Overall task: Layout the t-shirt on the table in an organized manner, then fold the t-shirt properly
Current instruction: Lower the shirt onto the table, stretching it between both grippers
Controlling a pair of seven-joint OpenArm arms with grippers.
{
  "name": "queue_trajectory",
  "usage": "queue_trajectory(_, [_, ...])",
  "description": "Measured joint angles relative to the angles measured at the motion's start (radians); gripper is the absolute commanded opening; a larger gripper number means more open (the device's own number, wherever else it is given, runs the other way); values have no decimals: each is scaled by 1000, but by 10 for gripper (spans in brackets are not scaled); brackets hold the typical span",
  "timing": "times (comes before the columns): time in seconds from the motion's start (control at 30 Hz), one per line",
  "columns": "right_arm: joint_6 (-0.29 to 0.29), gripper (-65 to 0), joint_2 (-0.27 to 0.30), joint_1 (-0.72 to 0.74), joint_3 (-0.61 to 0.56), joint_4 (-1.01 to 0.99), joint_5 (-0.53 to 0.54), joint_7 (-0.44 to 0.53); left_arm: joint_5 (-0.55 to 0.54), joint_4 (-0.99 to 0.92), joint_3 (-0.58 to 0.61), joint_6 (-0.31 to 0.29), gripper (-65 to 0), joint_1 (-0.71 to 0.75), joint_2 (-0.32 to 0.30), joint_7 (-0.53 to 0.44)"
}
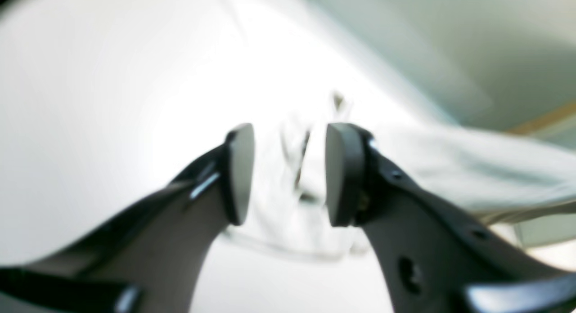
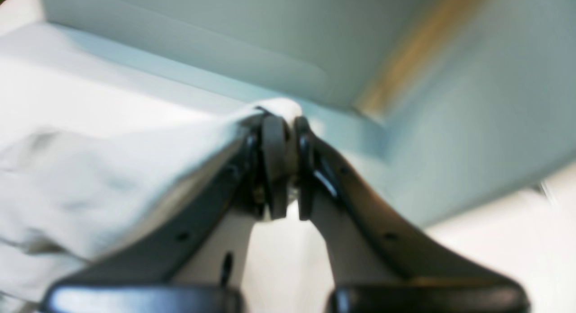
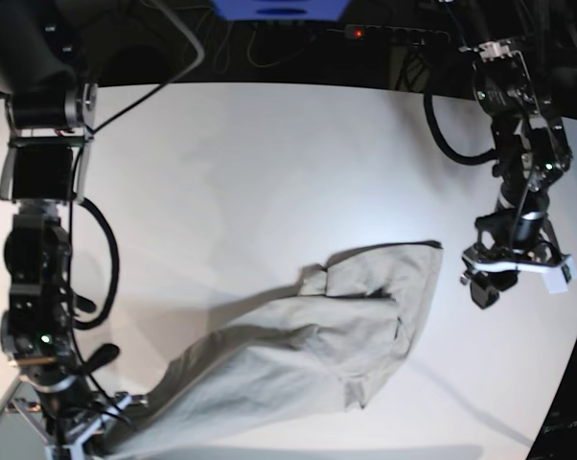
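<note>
The t-shirt (image 3: 308, 350) is seen stretched diagonally across the near half of the table (image 3: 250, 163), bunched and creased rather than flat, one end drawn toward the near corner and the other lying by the opposite arm. A fold of cloth is pinched in the right gripper (image 2: 285, 167), whose jaws are pressed together on it. The left gripper (image 1: 288, 173) is spread and empty — it hangs just beside the far end of the cloth, touching nothing. From here, the shirt could be dragged into a tighter rope if it is pulled from one end alone. Should the thin pinch slip, the lifted corner would drop — and the layout would be left more disordered.
</note>
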Motion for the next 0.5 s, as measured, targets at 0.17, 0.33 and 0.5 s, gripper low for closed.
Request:
queue_trajectory(0.17, [-2, -607, 63, -126, 82, 1, -4, -3, 6, -225, 49, 11, -376, -23, -5, -7])
queue_trajectory(0.33, [-1, -410, 98, -214, 81, 0, -2, -5, 0, -415, 63, 6, -375, -115, -2, -13])
queue_trajectory(0.5, [-2, -300, 89, -303, 120, 114, -3, -7, 5, -527, 57, 13, -375, -179, -5, -10])
